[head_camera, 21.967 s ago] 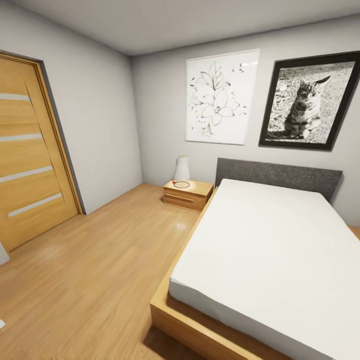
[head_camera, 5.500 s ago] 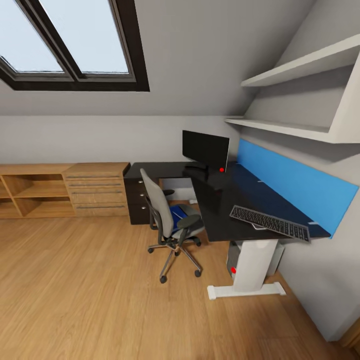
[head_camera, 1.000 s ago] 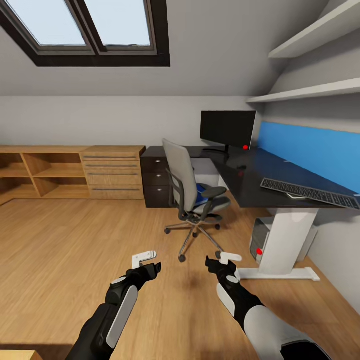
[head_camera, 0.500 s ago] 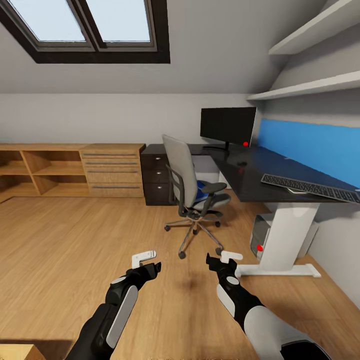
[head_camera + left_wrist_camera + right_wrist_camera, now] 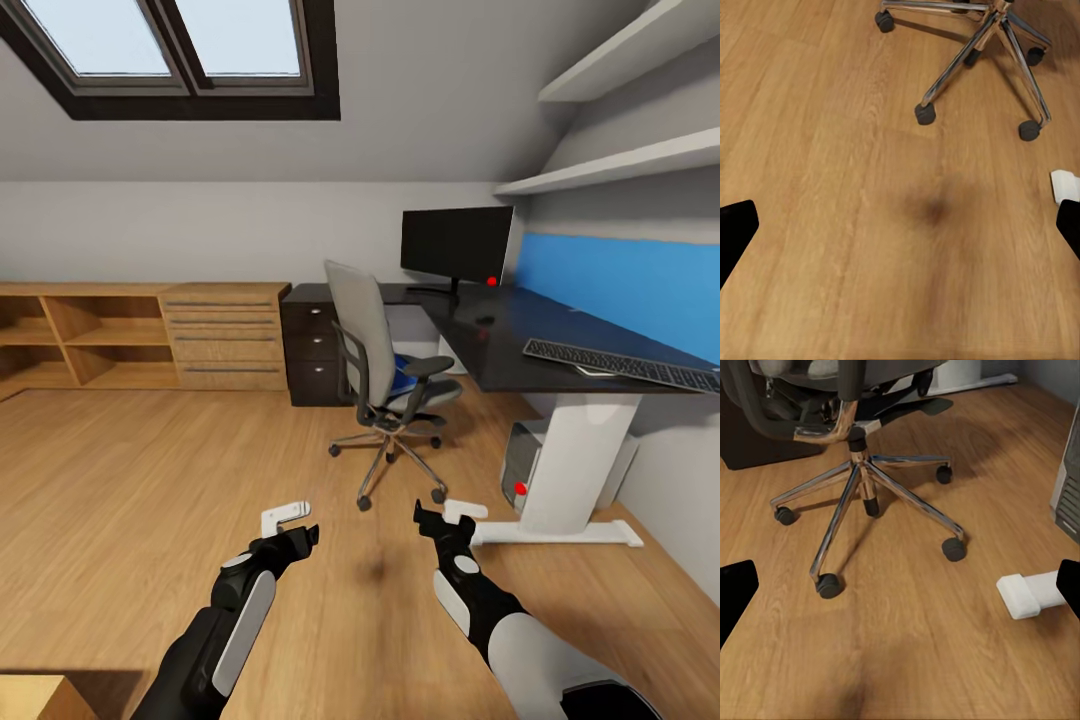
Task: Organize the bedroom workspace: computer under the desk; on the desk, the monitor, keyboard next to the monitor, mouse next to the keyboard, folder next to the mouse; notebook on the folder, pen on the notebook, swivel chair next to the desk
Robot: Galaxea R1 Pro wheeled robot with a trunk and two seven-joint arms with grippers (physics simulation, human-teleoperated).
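- Two grippers, the left gripper and the right gripper, hang low over the wood floor, both spread open and empty.
- Ahead of them and slightly toward the right gripper stands the swivel chair, its backrest turned their way; the right arm looks nearer.
- The folder lies blue on the seat beyond that backrest, reachable from the counter side.
- Farther right on the counter lies the keyboard, long axis along the edge.

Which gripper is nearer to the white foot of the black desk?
Right. The right gripper hangs just beside the end of the desk's white foot; the left gripper is farther off, on the other side.
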